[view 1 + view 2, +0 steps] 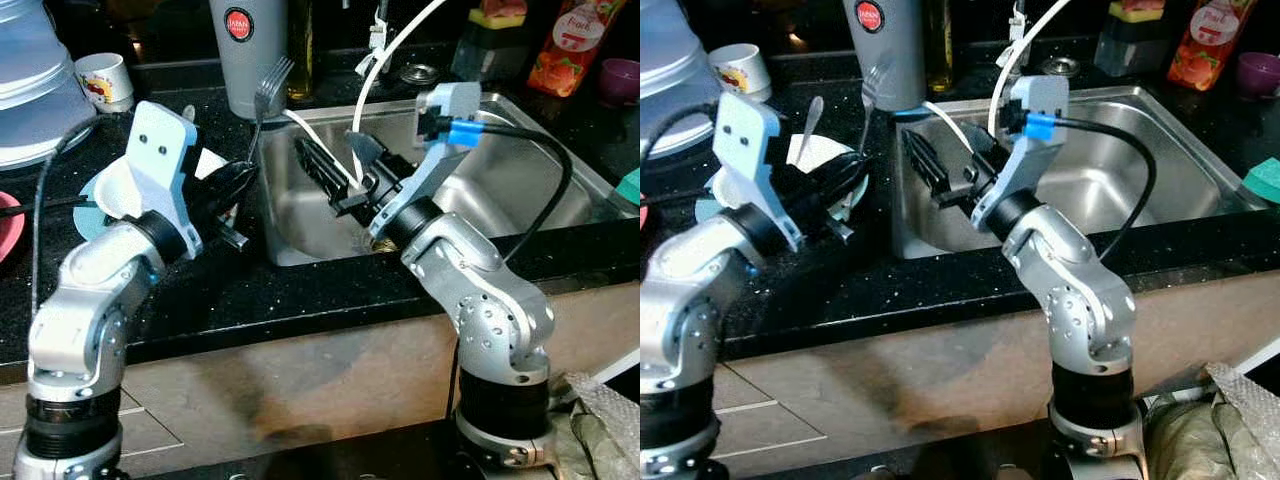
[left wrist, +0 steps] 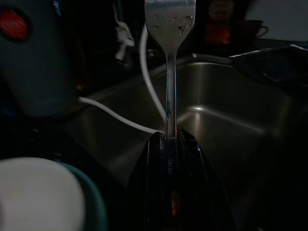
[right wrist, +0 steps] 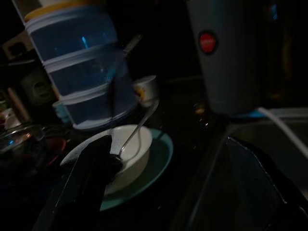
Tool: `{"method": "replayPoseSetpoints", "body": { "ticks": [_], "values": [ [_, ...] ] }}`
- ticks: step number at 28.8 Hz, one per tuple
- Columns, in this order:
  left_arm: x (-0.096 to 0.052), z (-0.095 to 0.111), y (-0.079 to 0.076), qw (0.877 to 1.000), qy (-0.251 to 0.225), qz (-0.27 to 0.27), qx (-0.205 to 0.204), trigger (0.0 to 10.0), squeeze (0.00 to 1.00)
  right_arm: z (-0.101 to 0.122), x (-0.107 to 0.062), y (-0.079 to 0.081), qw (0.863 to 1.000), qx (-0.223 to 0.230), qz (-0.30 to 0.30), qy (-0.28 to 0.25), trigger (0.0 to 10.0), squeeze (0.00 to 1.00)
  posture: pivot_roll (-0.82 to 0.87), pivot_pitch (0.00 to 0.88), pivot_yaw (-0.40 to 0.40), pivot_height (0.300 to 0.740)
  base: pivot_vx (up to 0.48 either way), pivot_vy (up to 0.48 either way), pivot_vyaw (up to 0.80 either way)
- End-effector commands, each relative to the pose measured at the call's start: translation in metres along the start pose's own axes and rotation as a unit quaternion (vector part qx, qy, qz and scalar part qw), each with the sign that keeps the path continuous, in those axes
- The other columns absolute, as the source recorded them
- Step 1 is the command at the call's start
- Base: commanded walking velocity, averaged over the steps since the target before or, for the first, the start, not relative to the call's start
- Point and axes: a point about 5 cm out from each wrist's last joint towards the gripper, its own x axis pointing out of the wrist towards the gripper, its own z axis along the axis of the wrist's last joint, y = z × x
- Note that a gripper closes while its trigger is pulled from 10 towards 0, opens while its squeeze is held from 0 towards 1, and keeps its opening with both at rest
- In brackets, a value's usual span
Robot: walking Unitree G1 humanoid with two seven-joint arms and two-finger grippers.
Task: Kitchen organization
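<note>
A shiny stainless-steel fork was pinched by its handle between the pressed-together black fingers of the left gripper, tines upward, at the left rim of the rectangular stainless-steel sink. The step in hand was judged to be the carrying of the fork from the dishes toward the sink, or toward some holder that could not be made out.

The right gripper was held over the sink basin, just beside the left gripper, with its two fingers spread and nothing between them. A handover of the fork may have been intended; for that, the handle would have to be brought between the spread fingers before the left gripper let go.

Behind and beside the left gripper, on the black speckled bench, a small white ceramic bowl was seen resting on a teal-rimmed plate, with a slender metal spoon leaning in the bowl. Beyond the fork a tall grey jug with a red round label was standing on the bench. The sink basin appeared to hold no dishes, only a white hose draped into it.
</note>
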Motion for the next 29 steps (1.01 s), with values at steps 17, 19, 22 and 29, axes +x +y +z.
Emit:
{"method": "replayPoseSetpoints", "body": {
  "ticks": [17,19,22,29],
  "values": [
    [0.004,-0.017,-0.023,0.998,0.011,-0.037,-0.045,0.0,0.00,-0.003,-0.001,0.015,0.999,0.025,0.034,0.015,10.0,0.00,0.02,0.090,0.024,0.740,0.000,0.000,0.00],
    [0.005,-0.017,-0.023,0.998,0.011,-0.036,-0.045,0.0,0.00,-0.004,-0.002,0.015,0.999,0.026,0.036,0.016,10.0,0.00,0.02,0.090,0.024,0.740,0.000,0.000,0.00],
    [0.006,-0.018,-0.023,0.998,0.011,-0.038,-0.047,0.0,0.00,-0.006,-0.003,0.017,0.998,0.026,0.043,0.023,10.0,0.00,0.02,0.094,0.025,0.740,0.000,0.000,0.00],
    [0.009,-0.014,-0.027,0.998,-0.003,-0.048,-0.051,0.0,0.00,-0.010,-0.002,0.018,0.998,0.026,0.044,0.039,10.0,0.00,0.02,0.099,0.024,0.740,0.000,0.000,0.00]
  ]
}}
